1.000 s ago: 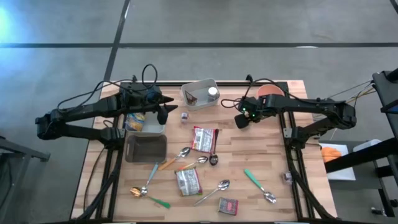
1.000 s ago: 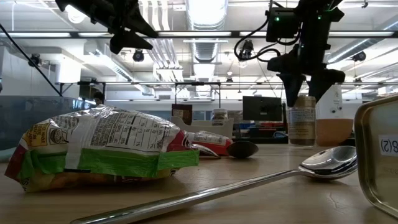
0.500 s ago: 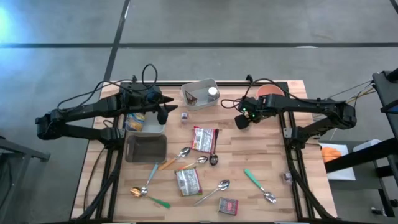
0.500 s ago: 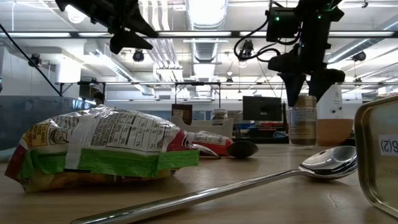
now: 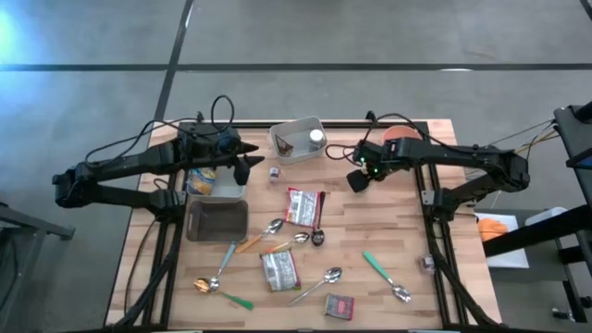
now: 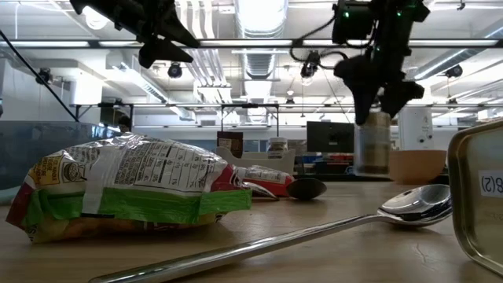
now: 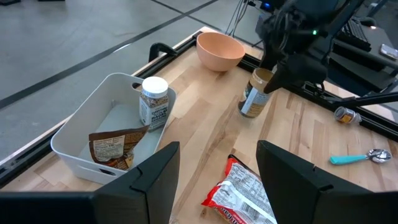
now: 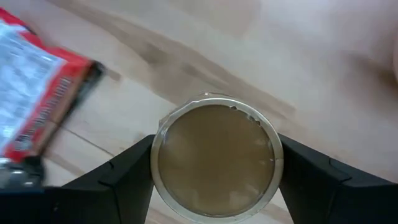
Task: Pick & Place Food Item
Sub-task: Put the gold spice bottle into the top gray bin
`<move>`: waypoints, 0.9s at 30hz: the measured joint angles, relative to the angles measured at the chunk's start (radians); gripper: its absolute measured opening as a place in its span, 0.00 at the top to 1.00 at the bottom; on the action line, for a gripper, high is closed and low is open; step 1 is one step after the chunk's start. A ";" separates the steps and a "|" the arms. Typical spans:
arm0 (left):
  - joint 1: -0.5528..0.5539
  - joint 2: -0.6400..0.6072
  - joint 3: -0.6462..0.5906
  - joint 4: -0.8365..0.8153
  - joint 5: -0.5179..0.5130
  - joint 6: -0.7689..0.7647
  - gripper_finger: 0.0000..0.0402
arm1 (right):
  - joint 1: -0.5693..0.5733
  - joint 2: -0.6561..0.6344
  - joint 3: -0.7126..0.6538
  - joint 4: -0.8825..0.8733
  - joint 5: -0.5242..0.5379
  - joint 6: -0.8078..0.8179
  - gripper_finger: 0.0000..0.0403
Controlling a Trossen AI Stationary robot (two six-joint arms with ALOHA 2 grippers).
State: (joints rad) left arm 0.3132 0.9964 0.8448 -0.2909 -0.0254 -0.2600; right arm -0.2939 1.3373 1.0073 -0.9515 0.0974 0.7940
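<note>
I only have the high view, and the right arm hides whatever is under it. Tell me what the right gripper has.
Observer: The right wrist view shows the right gripper with a finger against each side of a round jar, brown at its top.
Operator: Check that it's upright.
Observer: In the left wrist view the jar seems to lean slightly, near the orange bowl.
Operator: Now report the left gripper.
Observer: The left gripper stands open and empty; the low view shows it high above the table.
</note>
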 joint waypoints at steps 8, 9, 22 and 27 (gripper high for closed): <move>0.000 0.000 0.000 0.000 0.000 0.000 0.46 | -0.007 0.011 0.194 0.015 0.066 -0.154 0.32; 0.000 0.000 0.000 0.000 0.000 0.000 0.46 | -0.013 0.017 0.220 0.016 0.068 -0.175 0.32; 0.000 0.000 0.000 0.000 0.000 0.000 0.46 | -0.108 0.277 0.587 -0.011 0.011 -0.495 0.32; 0.000 0.000 0.000 0.000 0.000 0.000 0.46 | -0.113 0.429 0.753 -0.070 -0.028 -0.641 0.32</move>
State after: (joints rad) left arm 0.3134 0.9962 0.8448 -0.2913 -0.0254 -0.2601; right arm -0.4072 1.7666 1.7607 -1.0218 0.0694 0.1531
